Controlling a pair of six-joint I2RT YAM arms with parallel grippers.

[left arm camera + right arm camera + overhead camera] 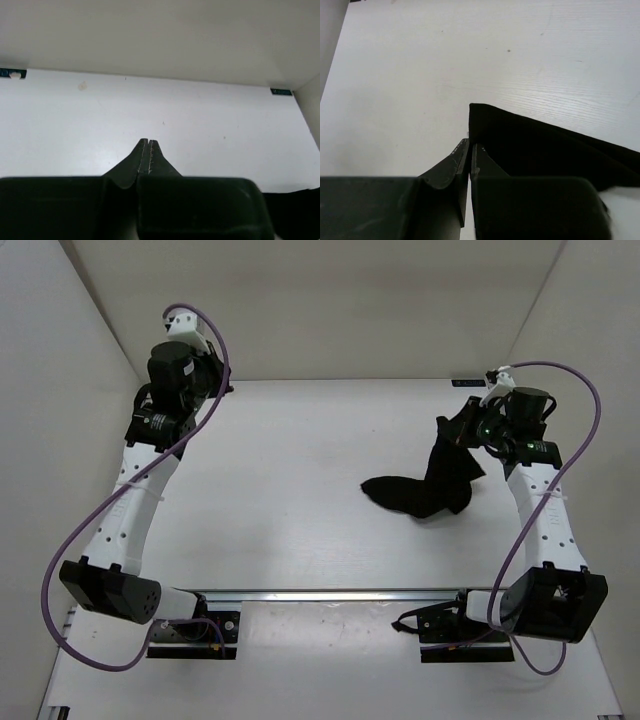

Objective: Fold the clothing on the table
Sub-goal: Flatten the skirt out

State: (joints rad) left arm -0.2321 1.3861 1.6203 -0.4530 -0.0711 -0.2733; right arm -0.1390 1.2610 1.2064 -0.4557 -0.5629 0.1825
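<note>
Top view: large flat white rectangular desk, aluminium rail along the near edge. Plain black floppy fabric clothing sits at about 3 o'clock from desk centre. Its lower part is bunched on the surface, with a lobe spreading toward 9 o'clock. Its upper part is pulled up in a narrow strip toward 1 o'clock. Right hand is at the top of that strip, at 2 o'clock on the desk, with the cloth hanging from it. Left hand is at 10 o'clock near the far left corner, well apart from the clothing. Purple cables loop off both arms. Small blue corner mark at the far right corner.

Left wrist view: left hand has both fingers pressed together tip to tip, with no gap and nothing between them. It is above bare desk. White wall runs across 12 o'clock. Blue marks at 10 o'clock and 2 o'clock.

Right wrist view: right hand is closed, fingers nearly touching, pinching the edge of the clothing. A pointed cloth corner sticks up just past the fingertips at 12 o'clock. The rest of the fabric spreads toward 3 to 4 o'clock. White desk lies below.
</note>
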